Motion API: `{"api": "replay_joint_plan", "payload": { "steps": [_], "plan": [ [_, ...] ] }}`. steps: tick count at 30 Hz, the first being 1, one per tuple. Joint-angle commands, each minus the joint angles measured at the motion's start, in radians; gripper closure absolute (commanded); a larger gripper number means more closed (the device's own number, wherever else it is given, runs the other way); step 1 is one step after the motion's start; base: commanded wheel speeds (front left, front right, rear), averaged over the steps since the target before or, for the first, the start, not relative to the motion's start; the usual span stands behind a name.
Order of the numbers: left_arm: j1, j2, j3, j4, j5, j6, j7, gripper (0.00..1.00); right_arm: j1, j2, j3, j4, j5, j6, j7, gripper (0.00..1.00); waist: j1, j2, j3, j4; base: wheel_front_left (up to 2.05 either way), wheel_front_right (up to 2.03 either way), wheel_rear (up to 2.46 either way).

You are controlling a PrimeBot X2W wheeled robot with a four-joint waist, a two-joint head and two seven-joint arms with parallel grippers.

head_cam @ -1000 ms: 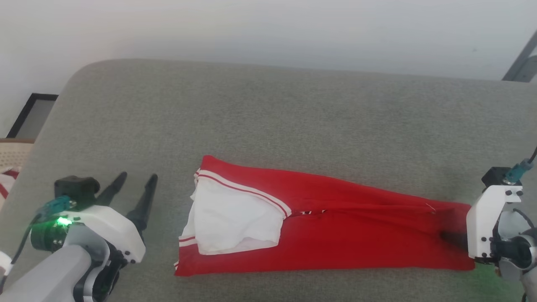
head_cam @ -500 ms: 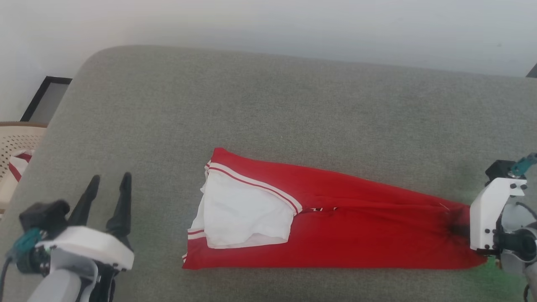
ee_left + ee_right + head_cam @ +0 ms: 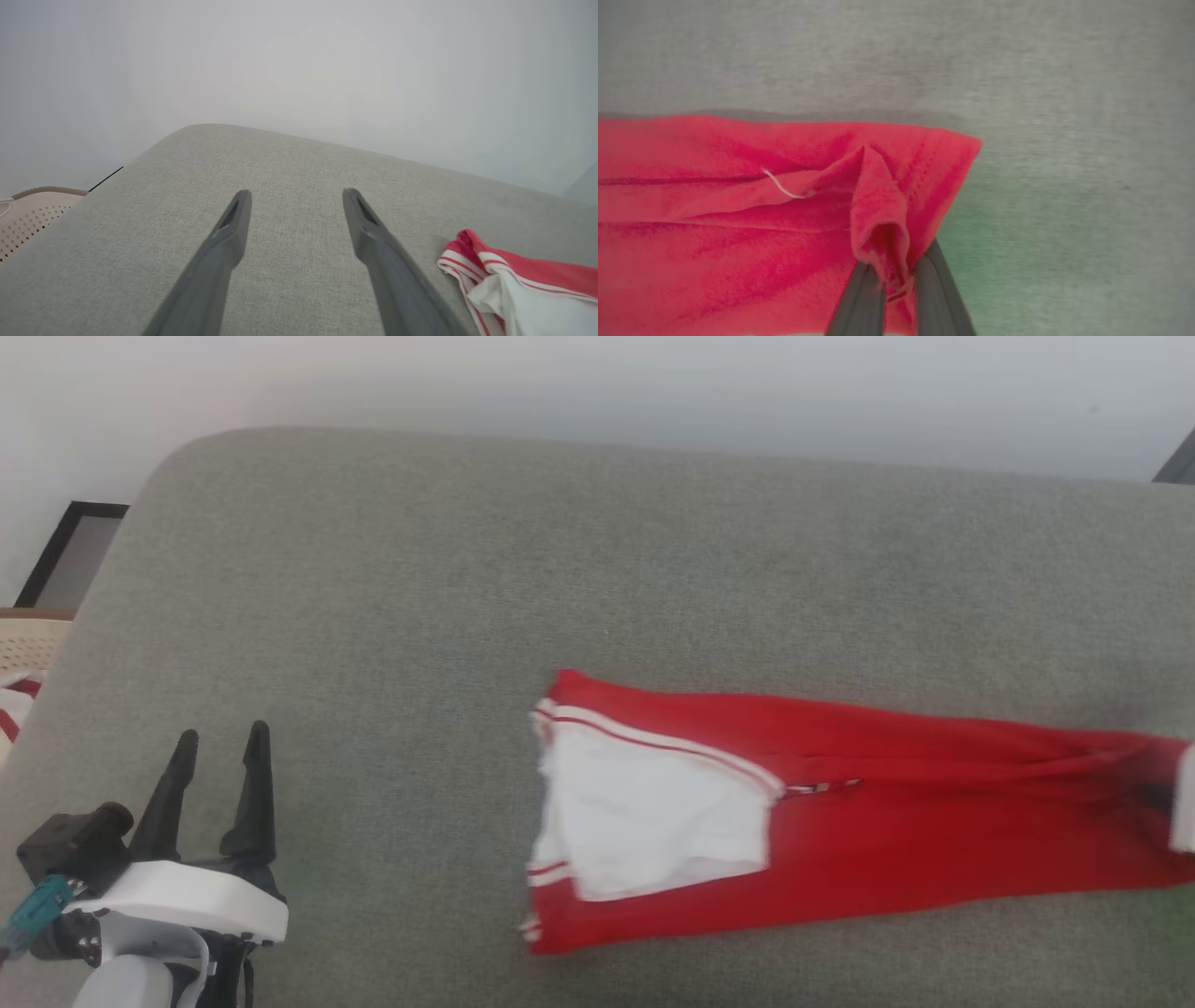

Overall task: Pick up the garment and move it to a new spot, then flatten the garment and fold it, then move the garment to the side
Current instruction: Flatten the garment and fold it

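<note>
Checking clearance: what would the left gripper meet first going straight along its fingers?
Probably the wall beyond the grey cushion; the garment lies off to the right, out of line. Depth is unclear.

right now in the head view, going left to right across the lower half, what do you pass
cream basket → left tool, open → garment, white sleeve end first, then red body → right tool, shut on the garment's far end at the picture's right edge

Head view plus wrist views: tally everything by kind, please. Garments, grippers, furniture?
garments: 2, one on the cushion and one in the basket
grippers: 2, left gripper and right gripper
grey cushion: 1
beige basket: 1
Total: 6
</note>
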Motion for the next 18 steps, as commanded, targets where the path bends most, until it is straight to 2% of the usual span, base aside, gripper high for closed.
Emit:
{"api": "replay_joint_plan", "payload": {
  "steps": [1, 5, 11, 15, 18],
  "plan": [
    [-0.003, -0.007, 0.012, 0.0, 0.012, -0.008, -0.004, 0.0, -0.012, -0.013, -0.016, 0.013, -0.012, -0.002, -0.011, 1.0, 0.0, 0.0, 0.004, -0.005, 0.0, 0.0, 0.0],
    [-0.015, -0.035, 0.052, -0.003, 0.046, -0.029, -0.004, 0.0, -0.04, -0.054, -0.066, 0.073, -0.076, -0.002, -0.047, 1.0, 0.0, 0.0, 0.014, -0.018, 0.0, 0.0, 0.0],
    [-0.019, -0.057, 0.098, -0.01, 0.091, -0.045, -0.004, 0.0, -0.09, -0.048, -0.077, 0.108, -0.13, -0.002, -0.056, 1.0, 0.0, 0.0, 0.022, -0.046, 0.0, 0.0, 0.0],
    [-0.008, -0.066, 0.118, -0.012, 0.107, -0.05, -0.004, 0.0, -0.076, -0.014, -0.031, 0.022, -0.065, -0.001, -0.022, 1.0, 0.0, 0.0, 0.013, -0.06, 0.0, 0.0, 0.0],
    [0.008, -0.073, 0.129, -0.018, 0.118, -0.051, -0.004, 0.0, -0.043, -0.003, 0.026, -0.098, -0.003, -0.001, 0.015, 1.0, 0.0, 0.0, 0.001, -0.072, 0.0, 0.0, 0.0]
  ]
}}
